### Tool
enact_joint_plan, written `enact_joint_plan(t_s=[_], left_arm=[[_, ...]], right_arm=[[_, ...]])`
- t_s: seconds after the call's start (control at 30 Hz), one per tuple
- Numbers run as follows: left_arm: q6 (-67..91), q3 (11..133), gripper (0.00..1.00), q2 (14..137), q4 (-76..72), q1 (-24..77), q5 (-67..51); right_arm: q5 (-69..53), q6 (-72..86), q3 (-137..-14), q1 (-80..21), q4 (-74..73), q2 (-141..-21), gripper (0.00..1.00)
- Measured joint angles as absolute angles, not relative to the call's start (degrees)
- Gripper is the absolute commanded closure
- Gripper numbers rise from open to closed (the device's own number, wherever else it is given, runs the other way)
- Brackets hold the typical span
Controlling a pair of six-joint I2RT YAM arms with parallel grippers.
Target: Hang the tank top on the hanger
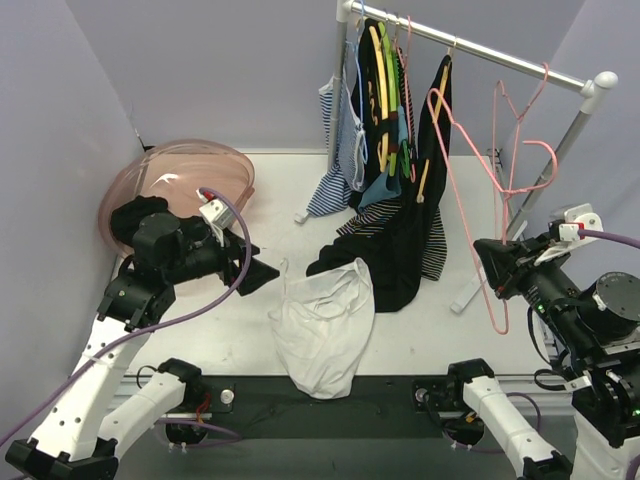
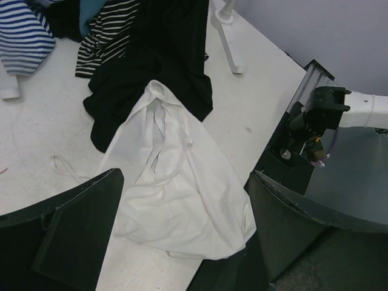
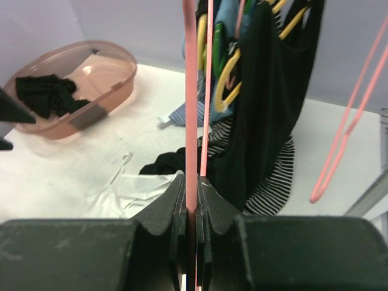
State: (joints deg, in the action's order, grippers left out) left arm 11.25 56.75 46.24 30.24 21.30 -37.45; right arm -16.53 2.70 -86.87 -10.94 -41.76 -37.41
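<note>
**Tank top lies loose as hanger waits in right gripper**

Seen from above, your tank top [image 1: 320, 325] lies crumpled at 6 o'clock on the white desk [image 1: 230, 340]. Its near end spills over the front edge. Its far end, straps bunched, touches the hem of the black garment [image 1: 400, 250] pooled at its 1 o'clock. Nothing grips the white cloth.

Your left gripper [image 2: 185, 179] hangs just at the tank top's 9 o'clock with its jaws spread wide. In its wrist view the white cloth shows below, between the two dark fingers [image 2: 79, 230], and they do not touch it.

Your right gripper [image 3: 191, 193] sits at about 3 o'clock from the tank top, well apart from it. Its jaws are pressed together on the thin pale-pink hanger [image 3: 191, 121], pinching one of the bars. The bar rises straight up out of the jaws in that wrist view. From above, the hanger slants up toward the clothes rail [image 1: 500, 55] at 1 o'clock. Whether its hook rests on the rail you cannot tell.

A pink tub [image 1: 180, 165] holding dark cloth stands at 10 o'clock. A blue-and-white striped top [image 1: 330, 185] hangs at the rail's left end, at 12 o'clock.
</note>
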Motion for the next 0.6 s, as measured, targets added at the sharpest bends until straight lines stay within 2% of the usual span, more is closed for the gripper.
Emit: enact_joint_plan(t_s=[0.37, 0.6], left_arm=[[2.1, 58.5, 0.03, 43.7, 29.2, 26.0, -42.4], [-1.0, 57.2, 0.02, 40.8, 27.9, 26.9, -43.9]], right_arm=[[-34.3, -0.5, -78.4, -13.9, -42.5, -39.3, 1.0], [-39.4, -4.1, -71.1, -18.7, -45.7, -40.5, 1.0]])
